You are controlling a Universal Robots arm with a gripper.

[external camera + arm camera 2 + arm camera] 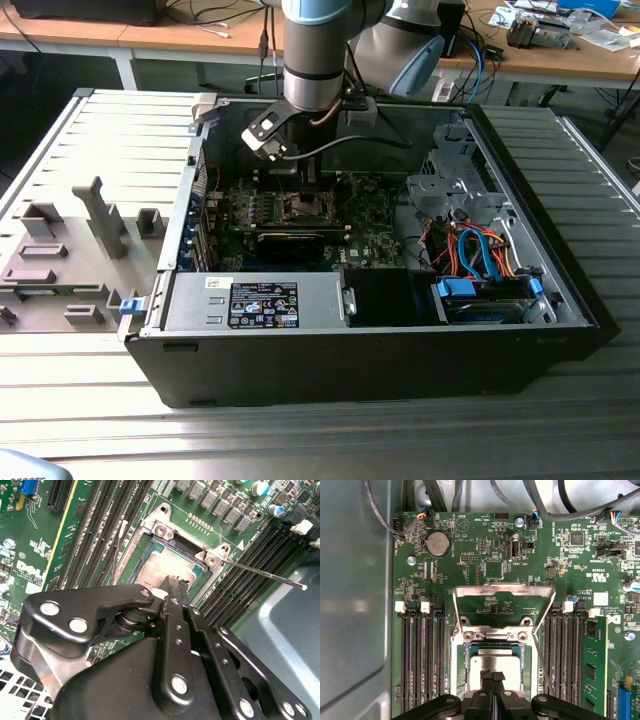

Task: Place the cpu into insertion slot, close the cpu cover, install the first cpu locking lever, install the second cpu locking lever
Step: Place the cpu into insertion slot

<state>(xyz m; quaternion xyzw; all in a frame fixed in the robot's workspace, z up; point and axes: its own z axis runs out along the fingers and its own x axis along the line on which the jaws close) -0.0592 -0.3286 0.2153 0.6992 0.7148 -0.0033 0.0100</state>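
Here, cpu (492,662) — pale silver, square, flat in insertion slot (494,649)

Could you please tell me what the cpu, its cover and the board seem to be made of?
The cpu has a pale metal top with a dull sheen. The cover looks like thin bare sheet steel, bright grey, edges bent. The board is green lacquered laminate, likely fibreglass.
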